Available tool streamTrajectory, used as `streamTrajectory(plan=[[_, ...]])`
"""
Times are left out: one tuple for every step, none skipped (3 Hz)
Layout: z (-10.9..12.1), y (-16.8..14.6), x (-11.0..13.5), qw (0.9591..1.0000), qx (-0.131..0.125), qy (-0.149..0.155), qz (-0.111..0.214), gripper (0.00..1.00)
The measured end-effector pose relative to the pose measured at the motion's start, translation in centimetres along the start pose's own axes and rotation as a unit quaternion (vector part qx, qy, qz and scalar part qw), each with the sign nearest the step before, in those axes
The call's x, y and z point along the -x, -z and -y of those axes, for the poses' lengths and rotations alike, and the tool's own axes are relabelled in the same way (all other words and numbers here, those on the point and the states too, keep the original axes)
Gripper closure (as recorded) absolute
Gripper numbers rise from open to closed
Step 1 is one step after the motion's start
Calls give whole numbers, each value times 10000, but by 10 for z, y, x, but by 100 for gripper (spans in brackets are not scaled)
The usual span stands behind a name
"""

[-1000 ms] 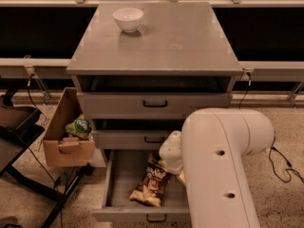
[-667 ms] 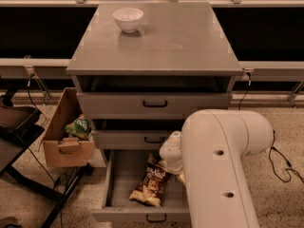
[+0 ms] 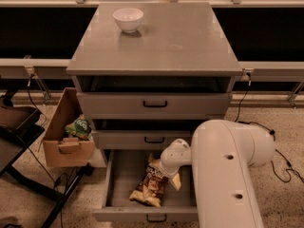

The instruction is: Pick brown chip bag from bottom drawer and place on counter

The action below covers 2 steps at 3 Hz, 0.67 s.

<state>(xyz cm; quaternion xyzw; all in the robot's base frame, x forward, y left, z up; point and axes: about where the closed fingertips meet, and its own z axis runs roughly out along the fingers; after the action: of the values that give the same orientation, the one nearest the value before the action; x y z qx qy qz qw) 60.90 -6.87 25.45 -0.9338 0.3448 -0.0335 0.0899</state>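
Observation:
The bottom drawer of the grey cabinet is pulled open. The brown chip bag lies inside it, dark brown and pale yellow, slanting from the middle toward the front. My gripper reaches down into the drawer at the bag's upper right end, at the end of the white arm; one pale yellow finger shows just right of the bag. The counter is the cabinet's flat grey top, with a white bowl at its back left.
Two shallower drawers above are shut or barely ajar. A cardboard box with a green snack bag stands left of the cabinet. A black stand is at far left. Cables lie on the floor at right.

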Motion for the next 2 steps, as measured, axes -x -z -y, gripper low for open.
streamTrajectory(plan=[[21,-32,23,9985,-422,206,270,0],[34,-67,35,9969,-562,442,320,0]])
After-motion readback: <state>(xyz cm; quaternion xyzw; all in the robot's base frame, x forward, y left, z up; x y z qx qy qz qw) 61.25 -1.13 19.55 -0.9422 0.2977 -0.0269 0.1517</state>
